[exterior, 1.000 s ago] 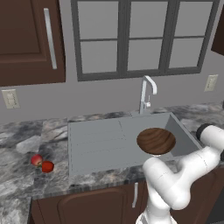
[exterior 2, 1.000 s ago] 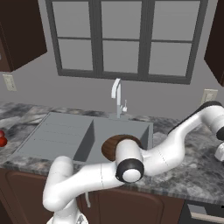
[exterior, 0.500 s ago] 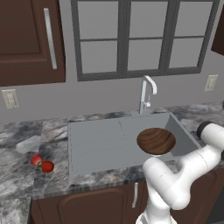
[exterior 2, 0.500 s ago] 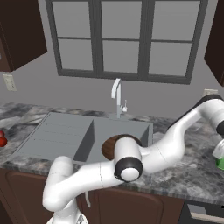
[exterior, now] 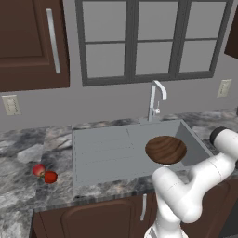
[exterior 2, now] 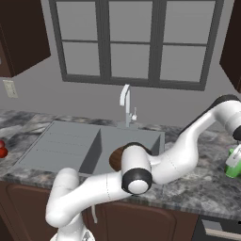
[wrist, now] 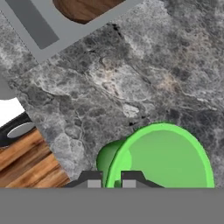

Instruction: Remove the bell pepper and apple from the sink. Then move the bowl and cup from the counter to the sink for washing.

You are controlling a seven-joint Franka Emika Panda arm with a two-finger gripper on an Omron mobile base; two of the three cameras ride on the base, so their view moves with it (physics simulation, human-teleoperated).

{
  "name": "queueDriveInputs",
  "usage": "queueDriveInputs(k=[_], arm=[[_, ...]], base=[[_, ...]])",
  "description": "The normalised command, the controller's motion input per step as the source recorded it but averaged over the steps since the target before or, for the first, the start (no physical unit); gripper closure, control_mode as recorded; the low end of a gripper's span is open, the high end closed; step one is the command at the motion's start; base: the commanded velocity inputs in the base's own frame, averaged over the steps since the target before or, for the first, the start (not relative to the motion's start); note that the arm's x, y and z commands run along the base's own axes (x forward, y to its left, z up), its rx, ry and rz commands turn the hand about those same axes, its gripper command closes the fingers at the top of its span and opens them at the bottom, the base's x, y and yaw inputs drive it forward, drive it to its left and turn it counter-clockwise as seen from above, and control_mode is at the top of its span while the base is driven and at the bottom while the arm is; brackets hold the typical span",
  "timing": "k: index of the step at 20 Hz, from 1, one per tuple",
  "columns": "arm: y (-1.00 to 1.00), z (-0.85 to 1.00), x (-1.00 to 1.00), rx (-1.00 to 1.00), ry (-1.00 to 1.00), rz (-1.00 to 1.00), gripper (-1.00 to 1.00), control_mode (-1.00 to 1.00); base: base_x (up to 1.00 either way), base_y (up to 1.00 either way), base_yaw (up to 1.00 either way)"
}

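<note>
Hand view first: the green cup sits right under the camera, its open mouth wide and bright against the marbled counter, and the gripper has its two dark tips drawn close together on the cup's rim, one inside the wall and one outside, so it's clamped on the cup. Up in the corner of that view there's a slice of the grey sink with the brown bowl already lying in it.

From the left base view, the bowl rests in the basin on the right-hand side of the sink, near the faucet. The bell pepper and the apple lie side by side on the counter, well off to the left of the sink, so that half looks done.

In the right base view the cup hangs from the gripper above the far right of the counter, well apart from the sink.

So it's the last leg, the cup. I'd say the next move needs a long swing left over the counter edge and down into the basin beside the bowl, without a knock.
</note>
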Motion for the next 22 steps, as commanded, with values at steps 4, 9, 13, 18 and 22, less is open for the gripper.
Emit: queueDriveInputs(k=[4,9,13,18,22], arm=[[0.45,-0.09,-0.12,-0.04,-0.12,0.09,1.0,-1.0],[0.47,-0.1,-0.11,-0.05,-0.14,0.08,1.0,-1.0],[0.46,-0.12,-0.1,-0.09,-0.13,0.08,1.0,-1.0],[0.43,-0.17,-0.14,-0.16,-0.13,0.07,1.0,-1.0],[0.45,-0.24,-0.16,-0.22,-0.15,0.06,1.0,-1.0]], base=[[0.0,0.0,0.0],[0.0,0.0,0.0],[0.0,0.0,0.0],[0.0,0.0,0.0],[0.0,0.0,0.0]])
